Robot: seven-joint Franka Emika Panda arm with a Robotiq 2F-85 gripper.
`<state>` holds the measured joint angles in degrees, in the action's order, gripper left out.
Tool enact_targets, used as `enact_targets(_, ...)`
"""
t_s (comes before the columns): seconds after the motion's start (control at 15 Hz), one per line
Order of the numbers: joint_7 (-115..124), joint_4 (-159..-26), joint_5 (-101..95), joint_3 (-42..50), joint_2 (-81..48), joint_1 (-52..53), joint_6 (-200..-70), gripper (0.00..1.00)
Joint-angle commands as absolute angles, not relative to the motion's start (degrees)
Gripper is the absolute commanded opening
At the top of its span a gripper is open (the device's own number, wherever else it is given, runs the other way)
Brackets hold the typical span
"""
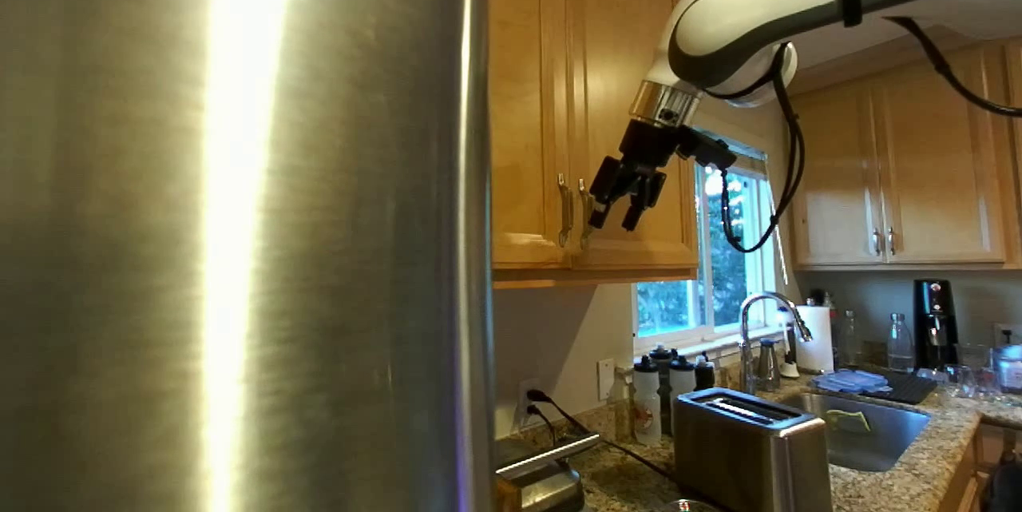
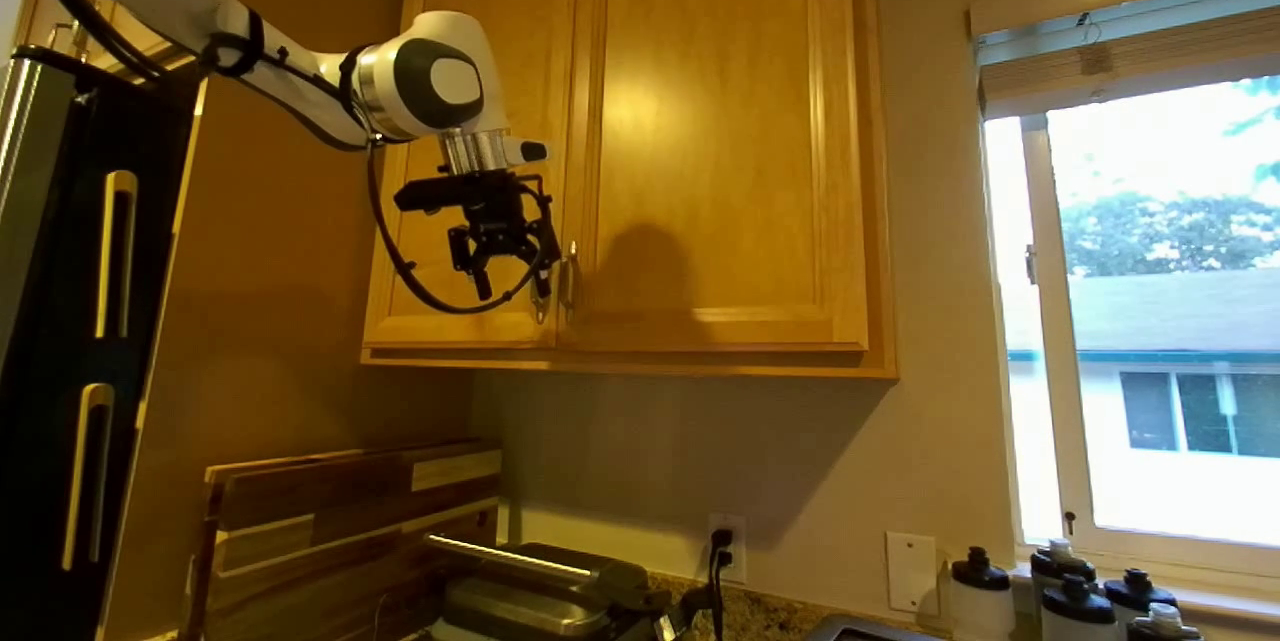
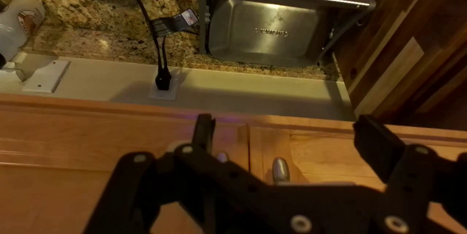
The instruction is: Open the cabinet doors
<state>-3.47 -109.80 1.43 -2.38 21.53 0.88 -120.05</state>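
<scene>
The pair of honey-oak cabinet doors shows shut in both exterior views, with a fridge-side door (image 1: pixel 515 97) (image 2: pixel 500 31) and a window-side door (image 1: pixel 627 41) (image 2: pixel 710 121). Each has a slim metal handle near the middle seam: fridge-side handle (image 1: pixel 565 208) (image 2: pixel 541 299) and window-side handle (image 1: pixel 585 212) (image 2: pixel 569 279). My black gripper (image 1: pixel 613 223) (image 2: pixel 514 289) is open and empty, pointing down in front of the handles. In the wrist view, the fridge-side handle (image 3: pixel 281 170) appears between the spread fingers (image 3: pixel 284 121); the window-side handle (image 3: pixel 222 156) is mostly hidden behind a finger. Contact cannot be told.
A steel fridge (image 1: pixel 359 176) stands beside the cabinet. Below are a Cuisinart grill (image 3: pixel 270 26) with a raised bar handle, wooden boards (image 2: pixel 350 541) and a plugged-in outlet (image 2: pixel 728 546). A toaster (image 1: pixel 750 448), bottles (image 2: pixel 980 591) and a window (image 2: pixel 1160 321) are to the side.
</scene>
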Motion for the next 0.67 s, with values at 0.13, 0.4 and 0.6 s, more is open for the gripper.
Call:
enact_targets(0.13,0.5,-104.6,1.3,-3.7,18.0,1.6,-119.1,1.00)
enact_targets(0.4,0.6,-101.5,1.3,-4.4,15.4,2.1,-119.3,0.88)
enact_targets(0.6,0.4,-99.2,0.9,-4.9,13.6,2.3,-119.3,0.60)
